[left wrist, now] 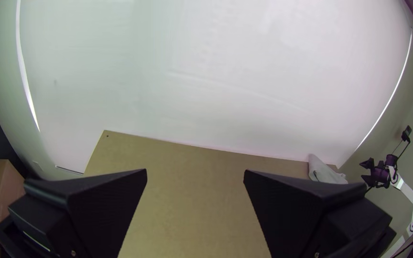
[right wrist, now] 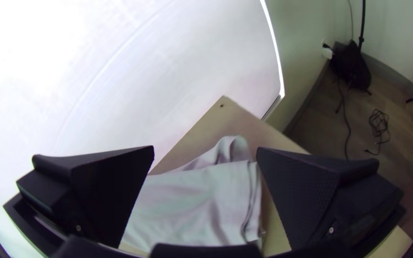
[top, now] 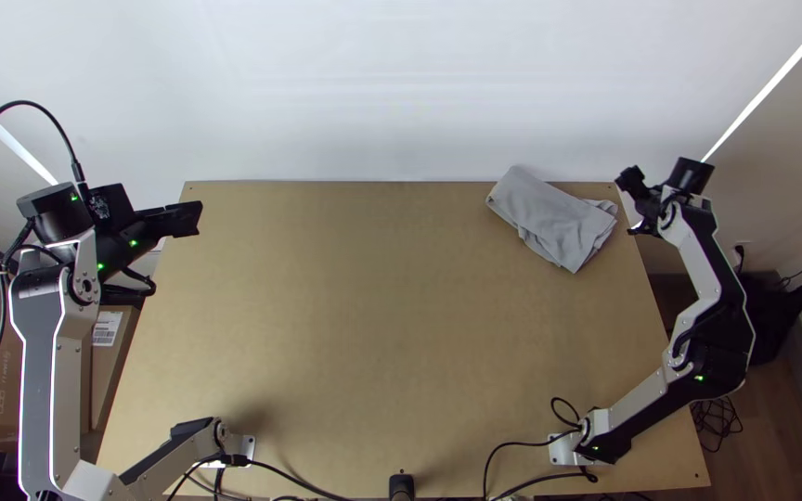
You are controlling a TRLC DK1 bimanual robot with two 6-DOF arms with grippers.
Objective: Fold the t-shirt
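**T-shirt (top: 554, 221) lies in a small grey bundle near the worktop's (top: 373, 325) far right corner**

Black cables (top: 512, 445) curl along the near edge, around the arms' bases. The tan wood stretches away from there, with cardboard boxes (top: 113, 380) beside its left side and a tangled cable (top: 717, 422) on the brown floor (top: 772, 417) at its right. Farther up, a black bag-like thing (top: 777, 320) sits by the side wall. The left gripper (top: 199, 219) hangs by the far left corner; the right gripper (top: 626, 204) is just beside the cloth, at the right edge. Behind the far edge rises a white wall (top: 373, 83), with a bright strip down each side.

From above, the bundle's folds are hard to sort out; the right wrist view picks out layered edges and an upturned loop of cloth. Each wrist view also settles its own fingers: the left gripper's (left wrist: 195, 170) stand wide apart, as do the right gripper's (right wrist: 205, 147), with nothing pinched.
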